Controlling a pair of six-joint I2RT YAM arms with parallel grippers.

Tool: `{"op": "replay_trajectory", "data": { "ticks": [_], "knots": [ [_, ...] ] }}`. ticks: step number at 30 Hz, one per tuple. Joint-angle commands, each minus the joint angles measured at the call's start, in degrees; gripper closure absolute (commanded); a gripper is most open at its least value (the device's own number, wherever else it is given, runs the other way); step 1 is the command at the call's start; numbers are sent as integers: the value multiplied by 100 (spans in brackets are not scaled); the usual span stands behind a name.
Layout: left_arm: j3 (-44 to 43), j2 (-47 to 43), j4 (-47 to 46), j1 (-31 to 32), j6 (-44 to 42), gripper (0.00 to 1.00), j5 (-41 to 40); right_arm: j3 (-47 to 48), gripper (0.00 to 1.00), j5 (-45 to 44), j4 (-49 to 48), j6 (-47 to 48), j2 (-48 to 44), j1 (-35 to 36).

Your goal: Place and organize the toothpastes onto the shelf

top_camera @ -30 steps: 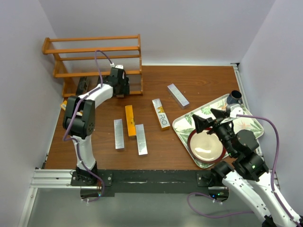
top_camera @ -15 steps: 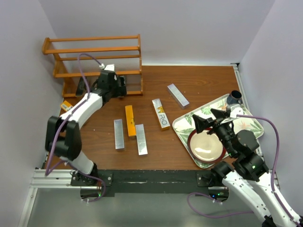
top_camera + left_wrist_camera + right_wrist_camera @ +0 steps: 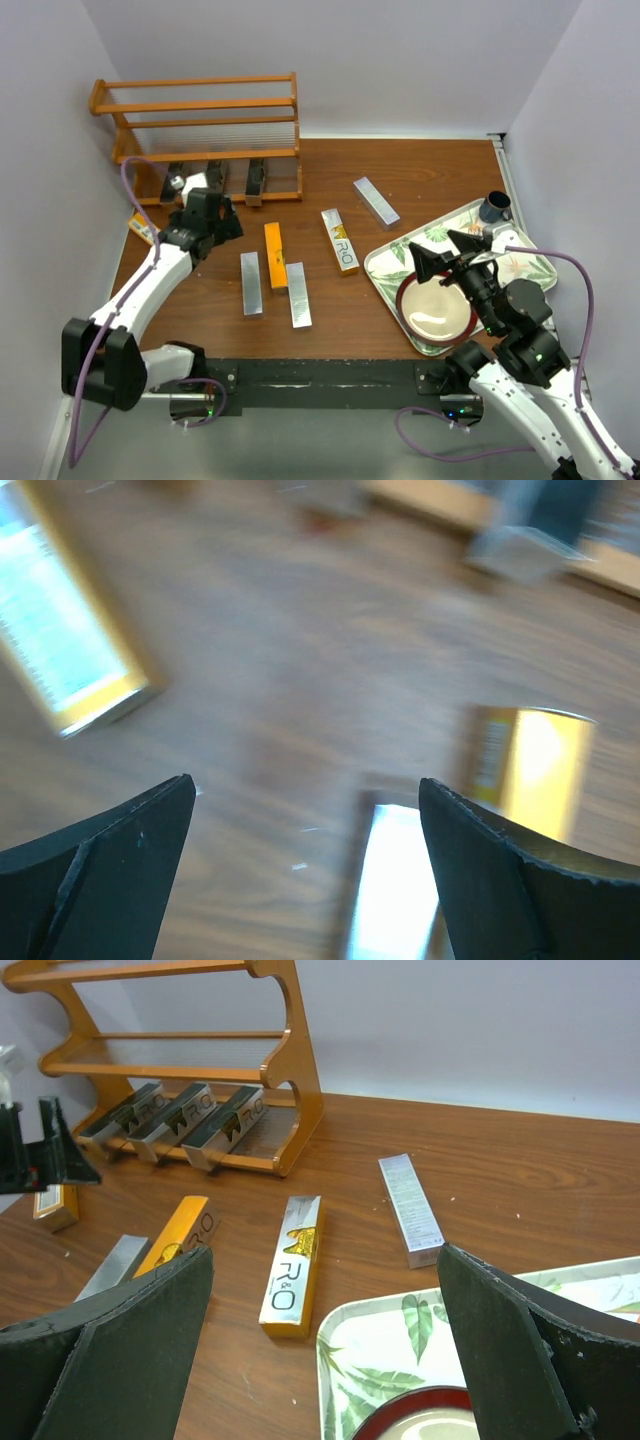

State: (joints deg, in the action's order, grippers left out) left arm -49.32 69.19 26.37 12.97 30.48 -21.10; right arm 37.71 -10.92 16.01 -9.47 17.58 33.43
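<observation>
1. The worktop [image 3: 420, 180] is smooth reddish-brown wood grain, closed in on three sides by plain pale walls [image 3: 400, 60]
2. The shelf [image 3: 200, 105] is orange-brown wood with curved end panels and three tiers of thin rails; it stands beyond the left gripper [image 3: 307, 790], in the far corner
3. A rectangular leaf-patterned tray [image 3: 525, 262] with rounded corners lies under the right gripper [image 3: 432, 245]. It holds a round cream bowl [image 3: 437, 310] with a dark red rim, and a small dark cup [image 3: 494, 207] at its far corner
4. The left gripper has its fingers spread wide with nothing between them, low over the bare wood; its wrist view is blurred. The right gripper is likewise spread and empty above the tray
5. Three black cartons [image 3: 175, 1120] with silvery sides lie side by side on the shelf's lowest tier, just beyond the left gripper
6. Loose on the wood, two flat silver-grey cartons [image 3: 251, 283] and an orange carton [image 3: 275, 256] lie just right of the left gripper. A gold-edged carton [image 3: 143, 227] lies to its left. A gold-and-white carton [image 3: 340, 240] and a third silver-grey carton [image 3: 375, 201] lie between the two grippers
</observation>
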Motion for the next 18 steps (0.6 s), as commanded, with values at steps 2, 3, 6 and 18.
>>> {"op": "replay_trajectory", "data": {
  "ticks": [2,3,6,18],
  "knots": [
    [563,-660,228,-680,730,0,-920,140,1,54,-133,-72,-62,41],
    [633,-696,202,-769,766,0,-1009,140,1,81,-151,-81,-62,49],
    [722,-652,175,-1112,1012,0,-1282,140,1,72,-125,-81,-80,49],
    [951,112,-835,-1473,1926,0,-1967,140,1,20,-107,-63,-238,76]
  ]
}}
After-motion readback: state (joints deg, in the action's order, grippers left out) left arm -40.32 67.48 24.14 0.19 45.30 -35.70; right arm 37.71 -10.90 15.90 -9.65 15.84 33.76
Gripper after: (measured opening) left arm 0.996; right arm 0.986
